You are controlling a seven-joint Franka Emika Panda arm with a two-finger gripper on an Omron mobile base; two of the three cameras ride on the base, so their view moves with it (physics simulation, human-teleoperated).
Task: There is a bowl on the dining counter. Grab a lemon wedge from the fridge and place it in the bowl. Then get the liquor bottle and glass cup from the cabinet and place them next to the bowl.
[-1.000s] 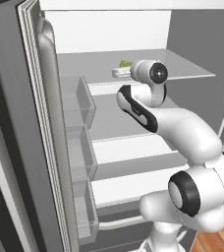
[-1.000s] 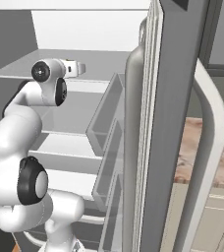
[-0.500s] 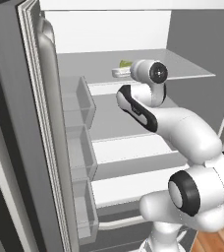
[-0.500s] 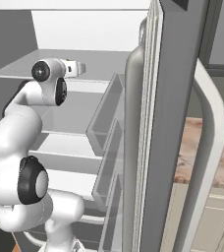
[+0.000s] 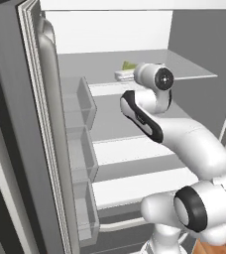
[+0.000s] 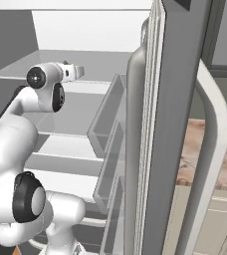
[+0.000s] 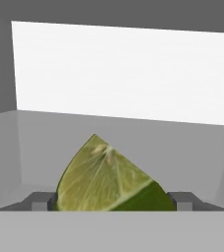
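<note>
I have the arm reaching into the open fridge, and the lemon wedge sits on the upper grey shelf of it, right in front of the hand. In the left base view I see the wedge as a small olive-yellow speck just past the wrist, resting on that shelf near its front part.

I judge the wedge to be very light, so weight is no worry. It looks soft and wet on its cut faces, with a smoother, firmer rind along the curved lower edge, so I expect it to be slippery and to squash or squirt sideways if I pinch hard. Its tapered shape worries me most: pads closing on the thin tip would push it out. I would take it low and across the thick middle, one pad on each cut face, with a gentle squeeze.

The gripper stands wide apart, with one dark fingertip showing on either side of the wedge. The wedge lies between them, and the jaws hold nothing yet. Whether either tip already touches the fruit I cannot tell
</note>
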